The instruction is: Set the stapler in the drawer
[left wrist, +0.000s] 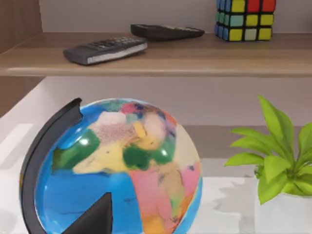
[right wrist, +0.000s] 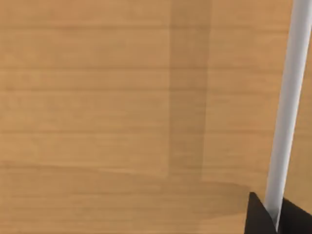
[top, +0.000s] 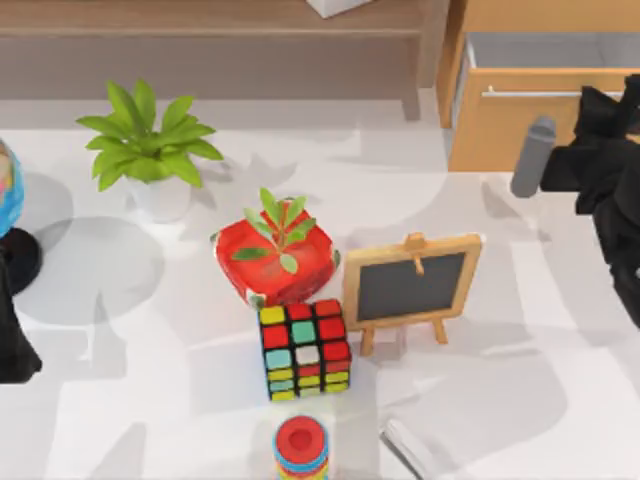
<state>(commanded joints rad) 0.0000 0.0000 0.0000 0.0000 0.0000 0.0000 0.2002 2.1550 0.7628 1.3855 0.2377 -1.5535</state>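
At the near edge of the table lies the stapler (top: 404,442), a pale slim thing only partly seen, just right of the red ring stack (top: 300,447). Nothing grips it. A little farther in stands the colourful cube (top: 305,350), and just beyond it a red box with a leafy sprig on top (top: 277,258). To the right of that, the small chalkboard easel (top: 415,285) stands upright, on the line between the stapler and the far right corner.

The left arm (top: 14,345) sits parked at the table's left edge, close to the globe (left wrist: 117,170), whose blue ball and black stand also show at that edge from above. Farther back on the left is a green potted plant (top: 147,150) in a white pot.

At the far right is the drawer (top: 500,130), pulled out, so that its pale inside shows behind the tan front. The right gripper (right wrist: 275,220) is at its silver handle (right wrist: 287,107): the bar runs between the two black fingertips (right wrist: 256,219), which sit closed tight against it. The stapler is well apart from it, across the table.

Along the far side runs the long brown shelf (top: 250,25); the left wrist view shows two remotes (left wrist: 105,49) and a second cube (left wrist: 246,19) on it.
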